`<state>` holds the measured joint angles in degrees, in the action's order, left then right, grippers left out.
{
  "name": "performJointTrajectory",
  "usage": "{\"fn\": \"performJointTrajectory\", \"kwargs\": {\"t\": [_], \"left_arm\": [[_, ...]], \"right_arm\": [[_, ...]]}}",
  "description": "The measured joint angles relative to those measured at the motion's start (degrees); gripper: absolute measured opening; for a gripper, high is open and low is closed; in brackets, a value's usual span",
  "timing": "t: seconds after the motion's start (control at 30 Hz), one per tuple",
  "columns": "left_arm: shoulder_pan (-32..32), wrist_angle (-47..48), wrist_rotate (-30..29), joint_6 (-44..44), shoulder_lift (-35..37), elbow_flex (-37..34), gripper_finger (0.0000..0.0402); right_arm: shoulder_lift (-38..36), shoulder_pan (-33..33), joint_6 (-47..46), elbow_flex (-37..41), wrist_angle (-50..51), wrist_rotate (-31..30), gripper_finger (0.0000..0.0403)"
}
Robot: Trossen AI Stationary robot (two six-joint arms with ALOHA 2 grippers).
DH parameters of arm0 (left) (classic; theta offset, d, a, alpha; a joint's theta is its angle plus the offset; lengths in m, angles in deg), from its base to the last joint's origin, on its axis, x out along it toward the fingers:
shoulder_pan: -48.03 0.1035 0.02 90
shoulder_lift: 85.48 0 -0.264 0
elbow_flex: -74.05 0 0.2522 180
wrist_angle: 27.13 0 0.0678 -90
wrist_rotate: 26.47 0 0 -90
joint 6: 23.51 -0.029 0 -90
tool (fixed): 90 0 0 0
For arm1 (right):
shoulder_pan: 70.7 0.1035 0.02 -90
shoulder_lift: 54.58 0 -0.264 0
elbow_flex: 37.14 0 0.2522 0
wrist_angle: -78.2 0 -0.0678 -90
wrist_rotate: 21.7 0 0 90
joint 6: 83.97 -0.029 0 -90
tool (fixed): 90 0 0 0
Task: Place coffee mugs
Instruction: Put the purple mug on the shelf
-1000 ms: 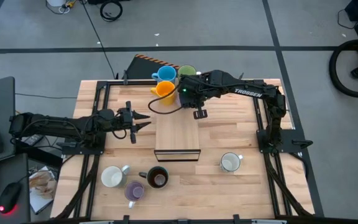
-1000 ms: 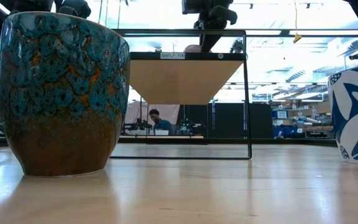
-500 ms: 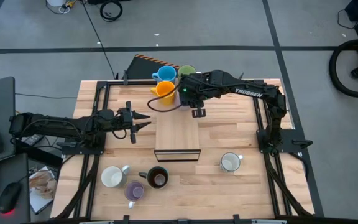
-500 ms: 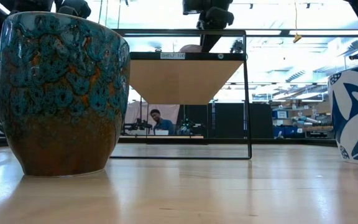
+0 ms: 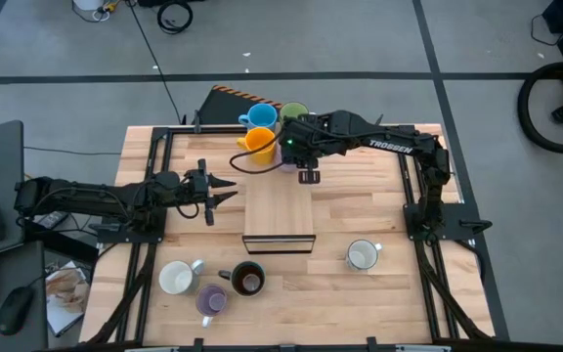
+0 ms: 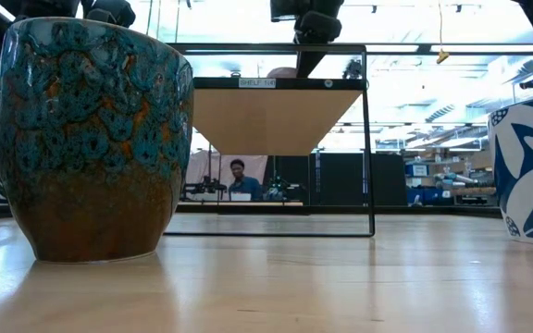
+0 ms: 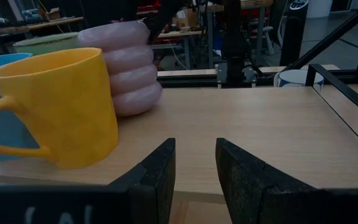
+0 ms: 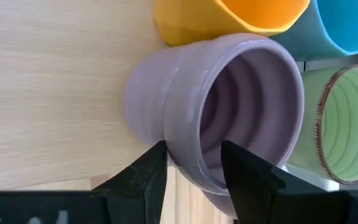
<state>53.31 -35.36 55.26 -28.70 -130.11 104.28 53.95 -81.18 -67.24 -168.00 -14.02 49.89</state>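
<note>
Desk [image 5: 360, 210] far edge: right gripper [image 8: 191, 163] apart astride lilac mug [image 8: 229, 112] rim; rigid, glazed, breakable. Left gripper [image 7: 194, 162] apart, idle.

Even bright overhead light, soft shadows; low view backlit, near mug [image 6: 86, 139] looms, slightly blurred.

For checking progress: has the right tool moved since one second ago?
Yes. The right tool has drawn slightly back toward the orange mug, over the edge of the wooden shelf.
</note>
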Motion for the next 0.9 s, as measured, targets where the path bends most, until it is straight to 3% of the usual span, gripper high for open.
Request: {"fn": "performJointTrajectory", "kwargs": {"t": [0.33,0.6,0.9], "left_arm": [[0.00,0.28,0.00,-0.02,0.00,0.00,0.0121],[0.01,0.48,0.00,0.00,0.02,0.00,0.0121],[0.01,0.48,0.00,0.00,0.01,0.00,0.0121]], "right_arm": [[0.02,0.71,0.76,0.00,-3.02,-0.50,0.0194],[0.02,3.83,0.79,0.00,-2.03,-7.01,0.0229],[0.02,7.30,0.86,0.00,-2.65,-10.54,0.0232]]}}
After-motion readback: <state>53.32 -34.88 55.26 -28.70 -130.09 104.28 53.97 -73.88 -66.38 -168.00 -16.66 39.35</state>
